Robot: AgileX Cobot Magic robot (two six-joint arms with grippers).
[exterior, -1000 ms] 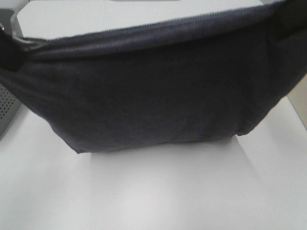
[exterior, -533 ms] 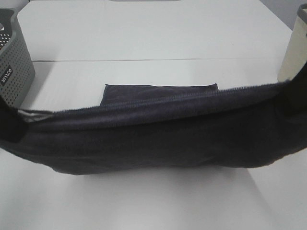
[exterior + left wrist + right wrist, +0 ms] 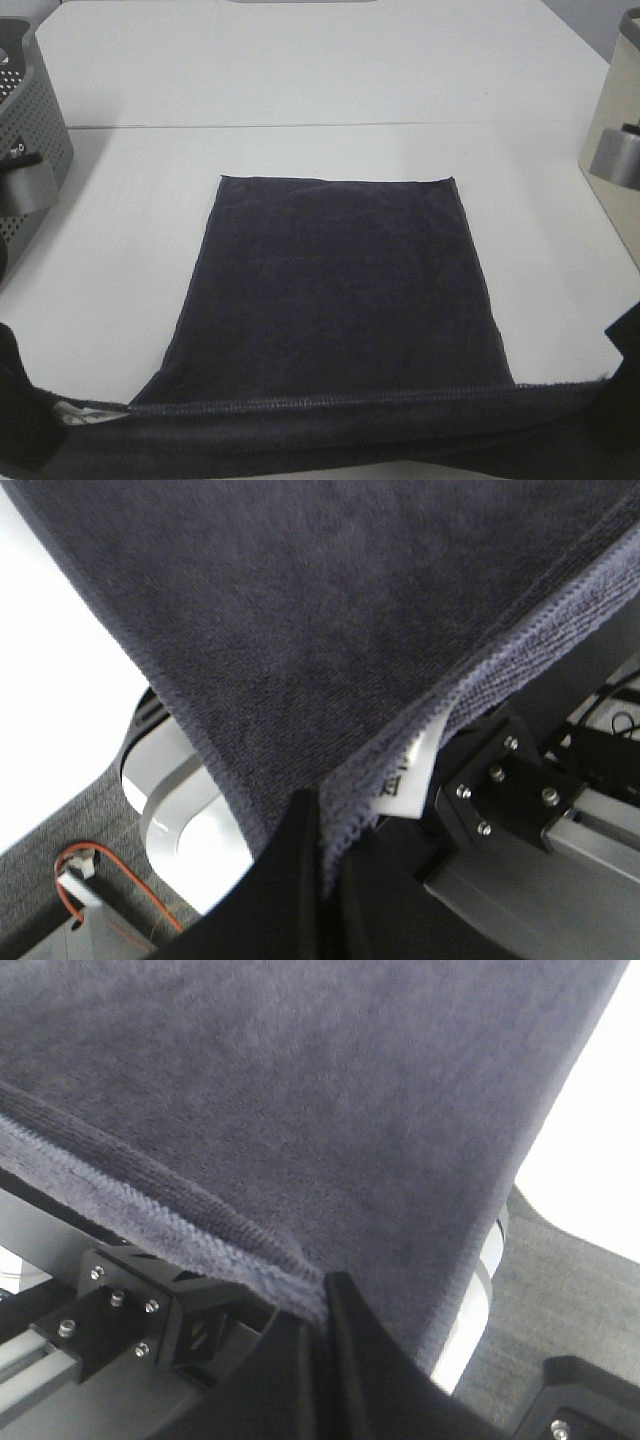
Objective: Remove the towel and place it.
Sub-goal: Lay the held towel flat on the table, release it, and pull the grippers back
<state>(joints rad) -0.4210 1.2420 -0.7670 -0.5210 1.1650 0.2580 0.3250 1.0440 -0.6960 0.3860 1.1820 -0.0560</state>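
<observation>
Left pincer (image 3: 322, 865) and right pincer (image 3: 322, 1310) each clamped on one near corner of the towel (image 3: 340, 290), its hem stretched between them, the remainder lying flat on the white surface (image 3: 300, 90), grey basket (image 3: 35, 130) well apart at left.

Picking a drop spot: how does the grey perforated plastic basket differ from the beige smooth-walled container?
The grey perforated plastic basket sits left on the white table; the beige smooth-walled container sits right. The basket's wall is full of holes; the container's is plain. Both stand clear of the dark navy terry towel.
</observation>
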